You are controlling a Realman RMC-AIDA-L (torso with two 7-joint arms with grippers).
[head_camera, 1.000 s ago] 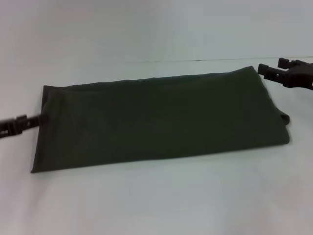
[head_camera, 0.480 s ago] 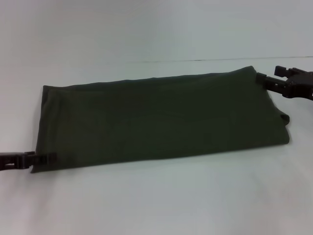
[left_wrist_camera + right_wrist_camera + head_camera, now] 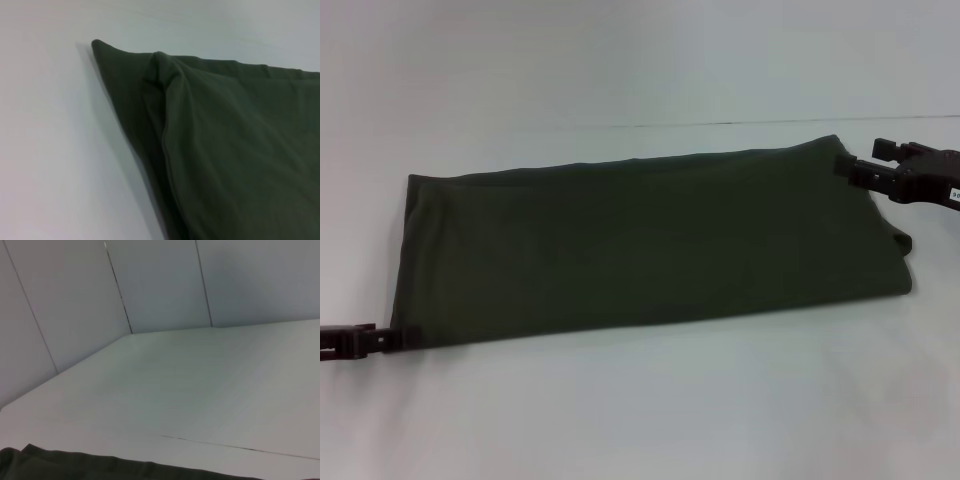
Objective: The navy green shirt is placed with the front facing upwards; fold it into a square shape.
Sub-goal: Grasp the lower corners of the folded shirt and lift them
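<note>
Compared with half a second earlier: left gripper lower and drawn outward along the near left corner of the navy green shirt; right gripper shifted slightly toward the shirt's far right corner.

Left gripper: low over the white table, arm reaching in from the left edge, tips touching the near left corner of the shirt. Jaw state: open.

Shirt: folded into a long band, flat on the table, plain green side up, spanning from the left jaws to the right jaws. Layered fold edges visible at the corner in the left wrist view.

Right gripper: at the far right corner, tips well above the fabric edge. Jaw state: open.
</note>
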